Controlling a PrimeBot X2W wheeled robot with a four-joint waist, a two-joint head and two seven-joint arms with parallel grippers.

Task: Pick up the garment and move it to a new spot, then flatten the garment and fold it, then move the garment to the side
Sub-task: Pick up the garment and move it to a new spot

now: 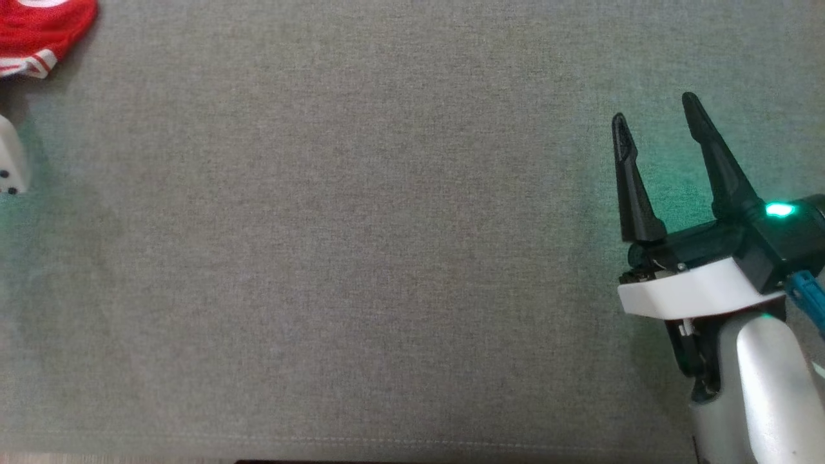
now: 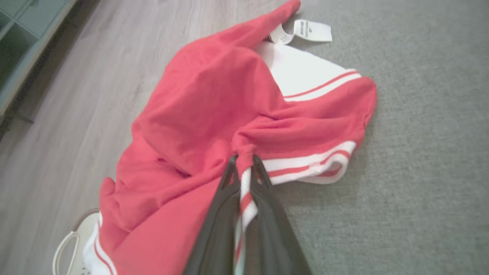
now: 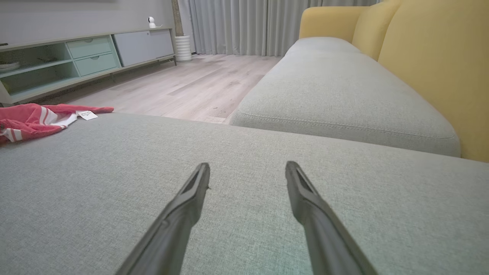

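The grey cushion [image 1: 387, 258] takes up most of the scene. It spreads bare ahead of the right gripper [image 1: 654, 108], whose fingers [image 3: 309, 206] stand wide apart just above the fabric and hold nothing. Beyond those fingertips lies a second grey seat [image 3: 344, 84], with the yellow sofa back [image 3: 431, 57] to its right. Pale wood floor [image 3: 198, 84] runs off to their left toward a low cabinet [image 3: 76, 57]. The cabinet is the one container here: its two drawers and door are shut, and an open shelf at its far left holds something like a dish, too small to make out. The garment [image 2: 214, 99], red with white striped trim, lies crumpled at the cushion's edge, and part of it seems to hang over toward the floor. It is far to the left of the right fingers and directly ahead of the left gripper [image 2: 245, 160]. The left fingers are pinched together on a bunched fold of the striped hem, which runs back between them. A white label [image 2: 313, 30] lies at the far edge of the cloth, well ahead and to the right of those tips. The step in hand looks like the first one, picking the garment up to shift it. The next move would call for a lift high enough to bring the hanging part clear of the edge, then a carry toward the bare middle of the cushion. The pinch needs to stay firm, since only a thin fold is caught.
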